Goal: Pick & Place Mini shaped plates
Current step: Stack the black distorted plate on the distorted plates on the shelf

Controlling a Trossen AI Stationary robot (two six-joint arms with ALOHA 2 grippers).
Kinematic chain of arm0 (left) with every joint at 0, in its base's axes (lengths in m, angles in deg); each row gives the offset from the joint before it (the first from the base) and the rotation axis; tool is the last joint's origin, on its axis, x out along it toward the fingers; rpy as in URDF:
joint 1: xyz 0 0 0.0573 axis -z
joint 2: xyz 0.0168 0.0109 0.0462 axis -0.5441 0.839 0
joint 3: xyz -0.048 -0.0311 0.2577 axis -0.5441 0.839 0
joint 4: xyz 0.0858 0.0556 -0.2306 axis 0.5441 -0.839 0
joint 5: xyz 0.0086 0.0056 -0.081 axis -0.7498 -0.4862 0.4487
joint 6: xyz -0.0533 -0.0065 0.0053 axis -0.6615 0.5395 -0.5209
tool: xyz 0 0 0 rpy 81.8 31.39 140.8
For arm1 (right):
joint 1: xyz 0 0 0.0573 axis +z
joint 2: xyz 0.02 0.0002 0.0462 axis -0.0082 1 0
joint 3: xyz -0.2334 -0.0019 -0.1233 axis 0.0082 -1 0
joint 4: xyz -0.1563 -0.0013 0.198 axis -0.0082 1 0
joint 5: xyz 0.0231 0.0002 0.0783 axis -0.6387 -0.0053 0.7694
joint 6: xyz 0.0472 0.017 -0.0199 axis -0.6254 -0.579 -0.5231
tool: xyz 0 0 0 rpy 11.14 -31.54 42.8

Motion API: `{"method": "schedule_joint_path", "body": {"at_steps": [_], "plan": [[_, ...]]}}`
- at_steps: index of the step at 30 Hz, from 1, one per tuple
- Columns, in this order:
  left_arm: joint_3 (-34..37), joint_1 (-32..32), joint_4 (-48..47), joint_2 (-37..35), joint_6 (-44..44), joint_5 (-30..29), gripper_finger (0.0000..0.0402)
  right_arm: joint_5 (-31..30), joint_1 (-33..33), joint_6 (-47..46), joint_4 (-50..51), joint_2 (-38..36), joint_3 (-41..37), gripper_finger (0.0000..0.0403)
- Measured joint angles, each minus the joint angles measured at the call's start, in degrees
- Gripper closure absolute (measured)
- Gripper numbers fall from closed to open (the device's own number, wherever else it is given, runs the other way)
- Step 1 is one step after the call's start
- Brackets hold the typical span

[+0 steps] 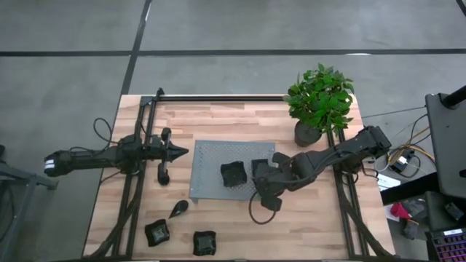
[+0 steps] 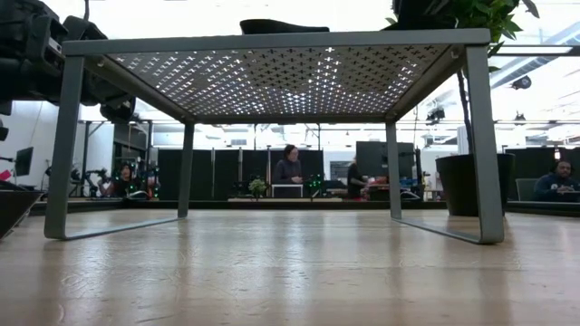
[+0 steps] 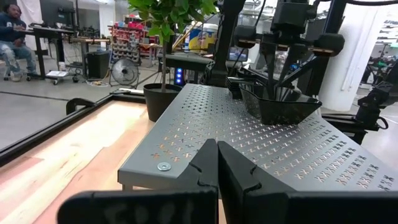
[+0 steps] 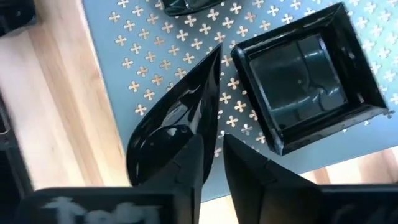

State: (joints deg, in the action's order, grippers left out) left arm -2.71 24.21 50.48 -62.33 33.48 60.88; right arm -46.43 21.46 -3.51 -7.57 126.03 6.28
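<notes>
Overhead, three plates (image 1: 181, 233) on table, right wrist, teardrop plate (image 4: 177, 118) beside pincer (image 4: 211, 163)

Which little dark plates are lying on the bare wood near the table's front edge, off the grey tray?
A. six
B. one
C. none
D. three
D: the high view shows a teardrop plate and two wavy-edged plates on the wooden table, clear of the grey tray.

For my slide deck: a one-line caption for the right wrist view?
Right gripper over a teardrop plate beside a square plate on the grey perforated tray.
</notes>
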Motion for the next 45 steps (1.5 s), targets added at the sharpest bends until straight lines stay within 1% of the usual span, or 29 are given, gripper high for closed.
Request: {"method": "schedule_joint_path", "body": {"at_steps": [5,8,10,13,16,19,22,25,29,36,41,45], "plan": [[0.0,0.0,0.0,-0.01,0.0,0.0,0.0401,0.75,0.04,-1.51,0.09,-0.71,1.59,0.0329],[0.0,-0.02,0.0,-0.02,-0.01,0.0,0.0401,0.62,0.81,-2.73,-0.11,-1.19,1.94,0.034],[0.0,-0.01,-0.02,-0.01,-0.01,0.0,0.0401,-0.42,1.9,-3.23,-0.16,-1.41,1.94,0.0356],[0.0,-0.02,0.0,-0.01,0.0,0.0,0.0401,-4.95,4.37,-3.31,-0.57,-2.11,1.9,0.0387],[0.0,0.0,0.0,0.0,-0.01,0.0,0.0401,-11.51,7.09,-3.16,-1.98,-2.49,1.9,0.0391],[0.0,0.0,-0.01,0.0,-0.01,0.0,0.0401,-16.77,9.42,-3.02,-2.99,-2.55,1.92,0.0394],[0.0,-0.01,-0.02,0.0,0.0,0.0,0.0401,-20.35,11.22,-2.96,-3.81,-2.6,1.57,0.0394],[0.0,0.0,-0.02,0.0,-0.01,0.0,0.0401,-20.3,11.58,-1.26,-7.2,-2.6,-0.08,0.0395],[0.0,-0.01,-0.01,0.0,-0.01,0.0,0.0401,-19.93,11.74,5.23,-13.68,-2.75,-1.7,0.0395],[0.0,-0.02,-0.02,0.0,0.01,0.0,0.0401,-20.22,13.81,12.85,-17.53,-3.41,-1.88,0.0395],[0.0,0.0,-0.03,-0.01,0.0,0.0,0.0401,-20.22,15.7,15.33,-20.8,-3.47,-1.95,0.0395],[0.0,0.0,-0.02,0.0,0.01,0.0,0.0401,-20.85,17.91,19.77,-23.77,-3.99,-2.86,0.0395]]}}
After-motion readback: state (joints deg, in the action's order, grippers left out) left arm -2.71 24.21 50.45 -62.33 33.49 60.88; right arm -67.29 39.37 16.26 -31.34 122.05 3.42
